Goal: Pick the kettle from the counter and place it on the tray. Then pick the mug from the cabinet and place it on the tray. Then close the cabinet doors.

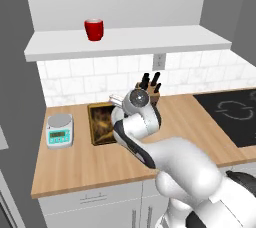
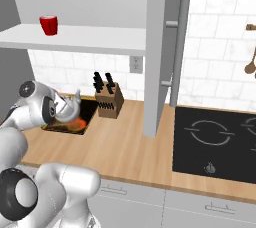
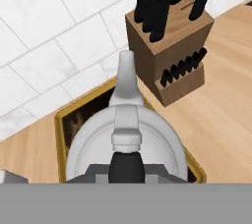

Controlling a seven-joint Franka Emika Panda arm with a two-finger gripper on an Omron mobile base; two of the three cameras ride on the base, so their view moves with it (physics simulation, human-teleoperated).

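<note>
White tiled wall backs the counter (image 1: 90, 167), with a knife block (image 3: 170, 46) standing just beside the tray (image 1: 102, 122) and a scale (image 1: 60, 131) on the tray's other side. By the look of it, the first step is near its end: in the hand view the kettle (image 3: 127, 142) sits over the tray, spout toward the wall, and the gripper (image 3: 126, 169) comes down on its black handle. I cannot tell whether the fingers are clamped on it or have let go, nor whether the kettle already rests on the tray or hangs just above it. From the right base view the spout shows past the arm, over the tray's orange picture. Left to do, as I judge: release the kettle if that is not done, fetch the mug (image 1: 93, 29), which stands on the cabinet (image 1: 130, 42) shelf well above the counter, set it on the tray, then shut the doors; one door (image 2: 155, 52) stands swung out edge-on. No brand or label can be read; the scale's display is too small to make out.
</note>
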